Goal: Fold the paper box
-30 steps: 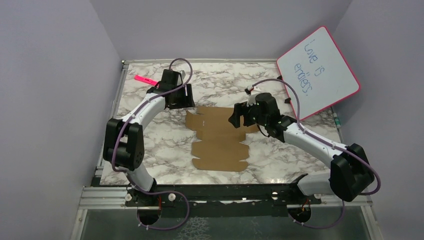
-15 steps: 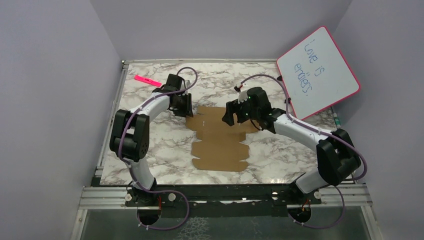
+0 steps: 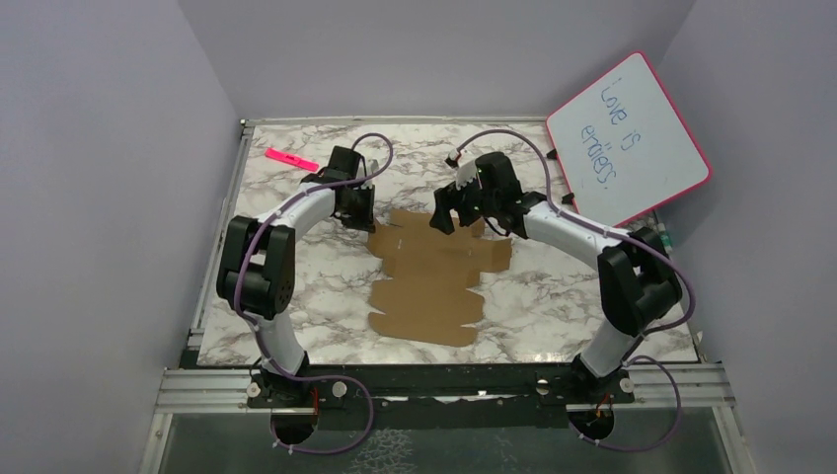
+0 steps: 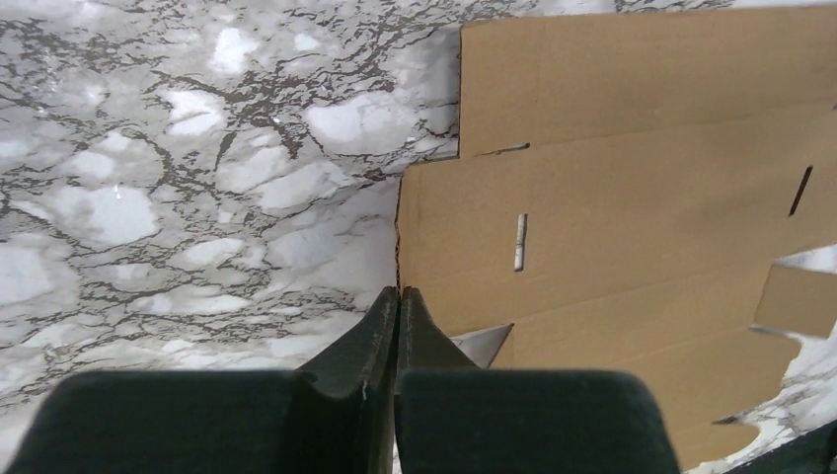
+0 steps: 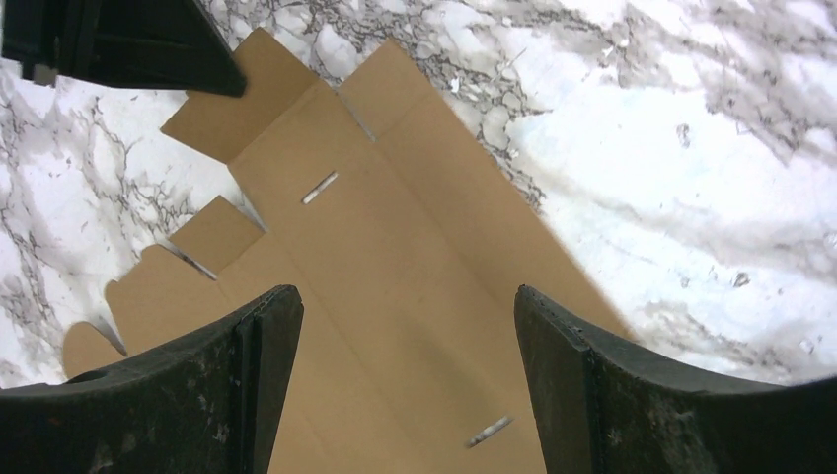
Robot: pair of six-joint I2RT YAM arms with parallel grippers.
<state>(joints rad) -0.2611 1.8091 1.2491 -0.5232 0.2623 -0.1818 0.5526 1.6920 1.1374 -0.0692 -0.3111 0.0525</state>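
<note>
One marble table (image 3: 316, 286) carries the flat, unfolded paper box (image 3: 434, 281) at its centre; a pink-framed whiteboard (image 3: 627, 143) leans at the far right, its lower corner masked by the right arm. The left gripper (image 4: 398, 296) has its fingers pressed together at the sheet's far left edge, but whether cardboard is nipped between them cannot be determined. The right gripper (image 5: 403, 296) hangs over the sheet's far end with fingers wide apart, hiding part of that end from above. A pink marker (image 3: 290, 158) lies far left, its print illegible.
</note>
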